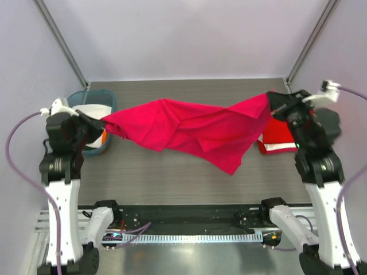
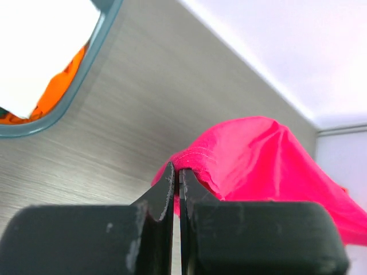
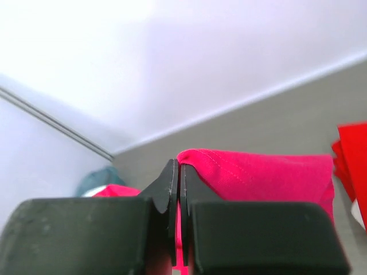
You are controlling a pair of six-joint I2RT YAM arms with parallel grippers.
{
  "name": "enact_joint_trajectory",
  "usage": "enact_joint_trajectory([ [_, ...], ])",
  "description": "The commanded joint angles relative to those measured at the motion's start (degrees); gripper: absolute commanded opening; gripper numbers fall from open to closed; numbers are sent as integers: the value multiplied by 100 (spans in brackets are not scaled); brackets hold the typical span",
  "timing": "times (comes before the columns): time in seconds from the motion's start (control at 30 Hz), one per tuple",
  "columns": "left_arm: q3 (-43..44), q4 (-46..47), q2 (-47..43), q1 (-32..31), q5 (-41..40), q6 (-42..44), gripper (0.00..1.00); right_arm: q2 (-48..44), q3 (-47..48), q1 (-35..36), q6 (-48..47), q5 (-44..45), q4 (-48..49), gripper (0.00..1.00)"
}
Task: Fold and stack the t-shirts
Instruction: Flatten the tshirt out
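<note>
A magenta-pink t-shirt point(image 1: 189, 129) hangs stretched in the air between my two grippers above the table. My left gripper point(image 1: 102, 125) is shut on its left hem, seen in the left wrist view point(image 2: 177, 171) with the cloth point(image 2: 258, 154) draped to the right. My right gripper point(image 1: 274, 102) is shut on its right hem, seen in the right wrist view point(image 3: 176, 167) with the cloth point(image 3: 264, 175) beside it. A folded red t-shirt point(image 1: 276, 140) lies on the table at the right, under my right arm. White cloth point(image 1: 92, 110) lies in the basket.
A teal plastic basket point(image 1: 109, 102) stands at the far left holding white and orange cloth; its rim shows in the left wrist view point(image 2: 69, 97). Walls close the back and sides. The shirt's lowest corner point(image 1: 232, 169) hangs near the table's middle.
</note>
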Motion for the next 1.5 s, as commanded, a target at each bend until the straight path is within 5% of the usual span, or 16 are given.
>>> enact_joint_trajectory([
  [0.0, 308, -440, -790, 59, -444, -202, 0, -844, 608, -28, -110, -57, -95, 1],
  [0.23, -68, -774, -2355, 59, -796, -817, 0, -2119, 1004, -19, -216, 162, -87, 1],
  [0.4, -437, -1091, -2506, -38, -954, -941, 0, -2095, 1005, -19, 4, 155, -184, 1],
  [0.73, -2553, 278, -837, -38, 382, -905, 0, 470, 303, -19, 943, -1489, 272, 1],
  [0.97, -3101, 1720, 639, -20, 4, -1318, 0, 2755, -24, -10, 1181, -1402, 1273, 1],
  [1.13, -2830, 1784, 1422, 15, -434, -1434, 0, 4353, 545, -10, 1015, -1296, 1495, 1],
  [1.3, -2636, 1310, 1143, 33, -1470, -1363, 0, 5392, 1109, -19, 953, -1638, 1583, 1],
  [1.47, -2653, 887, 642, 172, -2078, -1565, 0, 5772, 1154, -10, 1181, -1885, 1863, 20],
])
